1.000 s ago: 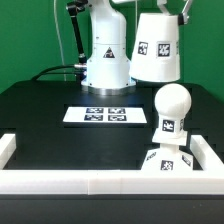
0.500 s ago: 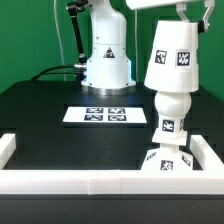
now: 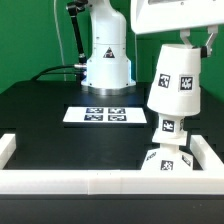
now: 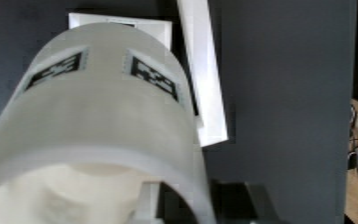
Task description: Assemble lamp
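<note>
Shade [image 3: 178, 82] sits lowered over the bulb [image 3: 169, 126], above the base [image 3: 165, 163] near the bench's front corner on the exterior view's right. Whether the gripper's [image 3: 185, 38] fingers are spread or pinching, I cannot tell.

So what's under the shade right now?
The shade sits over the bulb, hiding its round top; only the tagged neck shows, on the base. Whether the shade is seated cannot be seen.

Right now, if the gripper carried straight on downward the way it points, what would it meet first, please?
Probably the bulb: the shade held in the gripper already covers its top, so the shade's inside would seat on it, above the base.
</note>
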Controlling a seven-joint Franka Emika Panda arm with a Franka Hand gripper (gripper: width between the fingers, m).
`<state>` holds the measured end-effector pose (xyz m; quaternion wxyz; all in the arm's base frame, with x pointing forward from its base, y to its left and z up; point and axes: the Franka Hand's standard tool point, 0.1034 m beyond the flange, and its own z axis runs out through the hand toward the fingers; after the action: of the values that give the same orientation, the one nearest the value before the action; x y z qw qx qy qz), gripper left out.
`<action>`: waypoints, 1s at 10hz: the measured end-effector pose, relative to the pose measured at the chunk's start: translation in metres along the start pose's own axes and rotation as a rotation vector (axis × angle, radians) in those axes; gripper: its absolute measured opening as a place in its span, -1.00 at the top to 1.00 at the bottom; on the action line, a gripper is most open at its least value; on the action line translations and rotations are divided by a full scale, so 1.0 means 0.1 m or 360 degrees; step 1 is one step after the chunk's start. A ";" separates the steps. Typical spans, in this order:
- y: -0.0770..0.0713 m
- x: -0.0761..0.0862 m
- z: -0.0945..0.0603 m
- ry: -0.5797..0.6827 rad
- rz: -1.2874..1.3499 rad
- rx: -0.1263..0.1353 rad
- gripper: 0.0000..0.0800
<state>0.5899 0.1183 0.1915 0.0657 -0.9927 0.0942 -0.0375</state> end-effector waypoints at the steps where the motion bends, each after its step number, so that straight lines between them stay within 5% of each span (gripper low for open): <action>1: 0.01 -0.04 0.06 -0.0014 -0.0002 -0.0007 0.89; 3: 0.07 -0.15 0.22 0.0006 0.0001 -0.0016 0.89; 6: 0.12 -0.17 0.25 0.0000 -0.0007 -0.0022 0.83; 8: 0.14 -0.18 0.25 -0.0002 -0.0008 -0.0024 0.04; 9: 0.17 -0.19 0.25 -0.0003 -0.0012 -0.0025 0.04; 10: 0.20 -0.22 0.22 -0.0006 -0.0008 -0.0026 -0.43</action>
<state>0.5664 0.1056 0.1658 0.0576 -0.9935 0.0918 -0.0350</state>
